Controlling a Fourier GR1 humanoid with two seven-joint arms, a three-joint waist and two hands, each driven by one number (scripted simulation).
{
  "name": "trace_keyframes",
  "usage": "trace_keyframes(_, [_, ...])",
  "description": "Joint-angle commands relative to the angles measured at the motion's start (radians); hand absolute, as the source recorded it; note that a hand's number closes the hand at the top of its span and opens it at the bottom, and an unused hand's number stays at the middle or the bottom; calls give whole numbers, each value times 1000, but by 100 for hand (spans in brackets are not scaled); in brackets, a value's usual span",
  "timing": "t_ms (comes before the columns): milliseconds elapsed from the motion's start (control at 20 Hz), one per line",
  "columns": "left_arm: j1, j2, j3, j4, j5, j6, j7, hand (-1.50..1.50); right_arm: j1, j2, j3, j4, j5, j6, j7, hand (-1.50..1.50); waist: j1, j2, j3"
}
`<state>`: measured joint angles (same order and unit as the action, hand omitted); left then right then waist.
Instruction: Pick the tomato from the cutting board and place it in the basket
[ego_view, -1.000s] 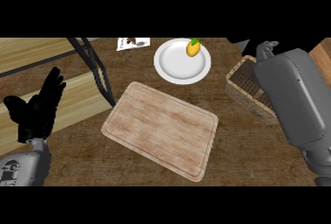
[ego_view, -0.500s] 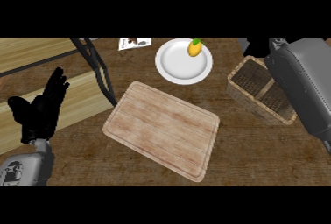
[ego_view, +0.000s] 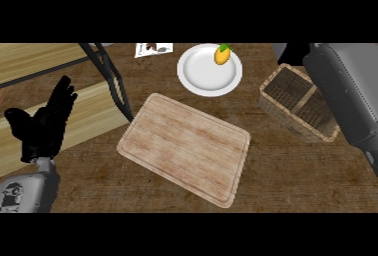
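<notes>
Kitchen setting: a dark wooden counter (ego_view: 295, 175) bearing a wooden cutting board (ego_view: 184, 147), a white plate (ego_view: 209, 70) and a wicker basket (ego_view: 299, 107).

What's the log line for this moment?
left hand: open, resting at left | right hand: hidden past top edge | cutting board: no tomato | basket: under right forearm

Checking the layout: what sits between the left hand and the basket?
In the head view, the cutting board lies between the left hand and the basket.

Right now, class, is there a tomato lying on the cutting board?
No: the cutting board shows only bare wood, and the one small item in view, yellow-orange with a green tip, sits on the white plate.
</notes>
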<state>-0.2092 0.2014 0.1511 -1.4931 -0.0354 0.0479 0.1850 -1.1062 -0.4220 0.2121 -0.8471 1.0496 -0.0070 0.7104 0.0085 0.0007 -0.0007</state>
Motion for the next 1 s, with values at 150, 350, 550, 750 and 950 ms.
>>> trace_keyframes(150, [52,26,18,-51,20,-30,18,0,-8,17,-50,89,-27,122,-32,150,7,0,1])
trace_keyframes(350, [44,-25,-9,12,-8,-1,-60,0,17,11,-76,145,10,47,-83,150,4,2,1])
trace_keyframes(550, [-53,-10,0,45,-15,17,15,0,30,15,-93,108,27,36,-79,150,-2,1,1])
trace_keyframes(750, [13,-45,-30,-10,-35,34,-7,0,52,2,-107,155,47,26,-121,150,1,1,1])
trace_keyframes(950, [-64,-6,6,47,-11,11,15,0,49,13,-105,192,88,18,-117,150,0,2,1])
